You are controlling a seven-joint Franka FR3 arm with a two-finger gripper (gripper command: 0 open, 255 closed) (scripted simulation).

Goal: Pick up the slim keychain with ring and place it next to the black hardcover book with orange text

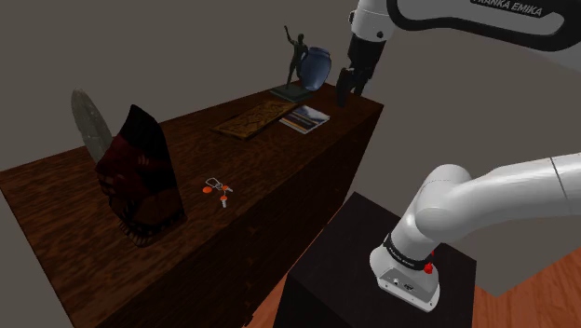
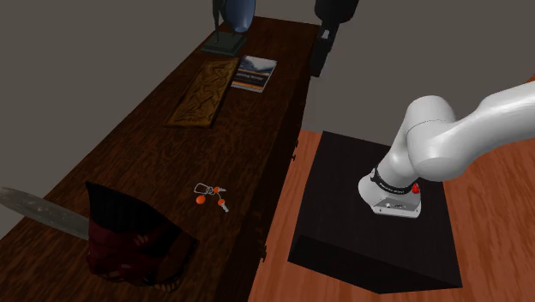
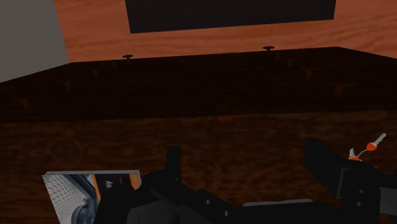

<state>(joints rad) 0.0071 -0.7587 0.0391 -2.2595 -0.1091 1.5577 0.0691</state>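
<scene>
hand (image 1: 351, 91) by dark wooden sideboard (image 1: 279, 166), grey wall (image 1: 186, 37), wooden floor (image 2: 501, 232)

Open bench around the keychain, clutter toward both ends

Bare wood rings the keychain (image 1: 218, 191) on the bench (image 1: 56, 200). Just to the shoulder view's left of it stand a tall dark red mask (image 1: 140, 177) and a grey disc (image 1: 90, 121). Well beyond it to the right lie a carved board (image 1: 251, 119) and a book (image 1: 304, 118), backed by a statue (image 1: 296, 58) and a vase (image 1: 315, 65).
</scene>
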